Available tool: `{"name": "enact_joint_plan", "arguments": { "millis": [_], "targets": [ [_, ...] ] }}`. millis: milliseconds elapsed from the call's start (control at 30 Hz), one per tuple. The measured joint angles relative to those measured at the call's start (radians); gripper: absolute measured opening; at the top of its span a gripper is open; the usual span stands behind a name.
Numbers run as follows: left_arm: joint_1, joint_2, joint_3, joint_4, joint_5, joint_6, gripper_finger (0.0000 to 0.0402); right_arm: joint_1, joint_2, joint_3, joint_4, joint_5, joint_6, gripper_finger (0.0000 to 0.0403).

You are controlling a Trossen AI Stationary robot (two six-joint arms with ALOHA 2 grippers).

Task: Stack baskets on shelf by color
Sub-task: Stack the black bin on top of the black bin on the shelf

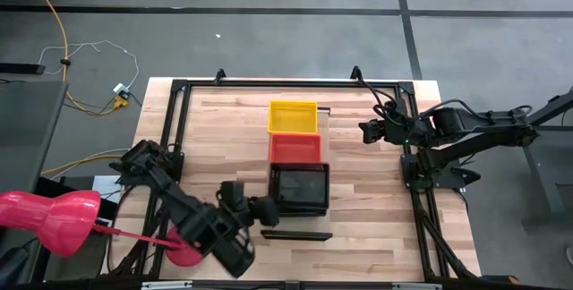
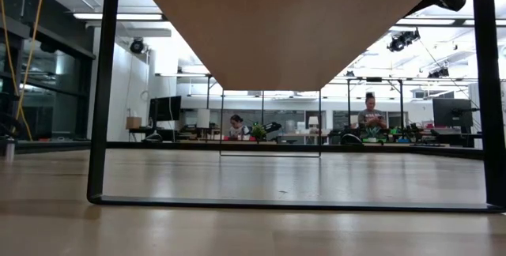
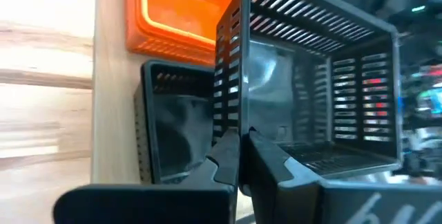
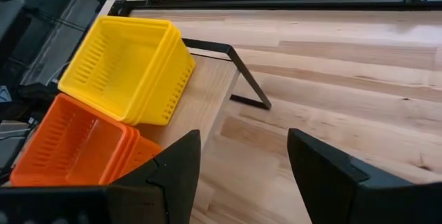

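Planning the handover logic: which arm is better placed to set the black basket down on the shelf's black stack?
Left. The left gripper is shut on the black basket wall, right above the black stack. The right gripper waits open beside the yellow baskets.

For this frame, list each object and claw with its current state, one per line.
Yellow plastic mesh baskets: nested stack at the shelf's far end.
Red-orange plastic mesh baskets: nested stack, middle of the shelf.
Black plastic mesh basket: gripped by its wall, held above another black basket on the shelf.
Light-wood shelf board: flat, carrying the stacks.
Left claw: shut on the black basket's wall.
Right claw: open, empty.
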Motion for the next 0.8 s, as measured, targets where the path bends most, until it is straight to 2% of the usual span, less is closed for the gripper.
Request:
{"name": "enact_joint_plan", "arguments": {
  "millis": [100,333,800],
  "targets": [
    [0.036,0.007,0.0,0.029,0.059,0.057,0.0,0.0,0.0,0.0,-0.01,0.007,-0.009,0.0204],
    [0.085,0.031,0.001,0.083,0.061,0.055,0.0,0.0,0.0,0.0,-0.039,0.014,-0.01,0.0204],
    [0.041,0.052,0.0,0.072,0.125,-0.018,0.0,0.0,0.0,0.0,-0.109,0.059,-0.01,0.0204]
  ]
}}
